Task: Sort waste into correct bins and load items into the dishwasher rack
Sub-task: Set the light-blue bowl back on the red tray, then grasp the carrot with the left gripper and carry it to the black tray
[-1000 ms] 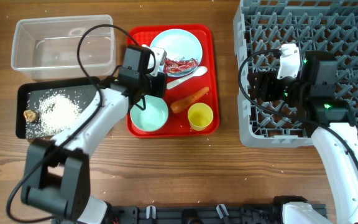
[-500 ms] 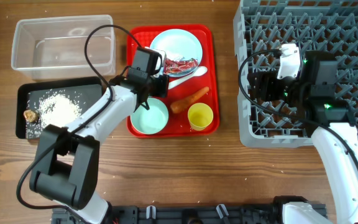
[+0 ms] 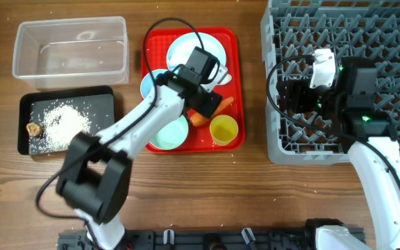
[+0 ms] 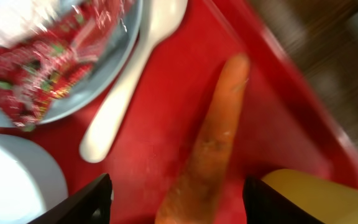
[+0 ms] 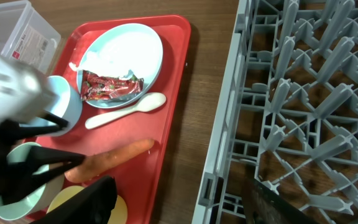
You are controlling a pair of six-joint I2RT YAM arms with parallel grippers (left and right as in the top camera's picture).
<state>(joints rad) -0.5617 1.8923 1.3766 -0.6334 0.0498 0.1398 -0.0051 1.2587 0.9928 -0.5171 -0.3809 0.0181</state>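
Swinging right across the red tray (image 4: 166, 106), left hand (image 4: 178, 202) now straddles the carrot (image 4: 213, 137), fingers apart, so a grab looks next.

Print on clear tub (image 5: 25, 41) and red wrapper (image 5: 110, 87): all illegible.

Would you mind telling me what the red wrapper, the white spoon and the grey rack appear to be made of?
The red wrapper is probably thin metallised plastic film: glossy and crinkled, with bright glints. The white spoon is likely plastic: smooth, uniform and slightly shiny. The grey rack looks like moulded plastic: matte, with thick one-piece pegs.
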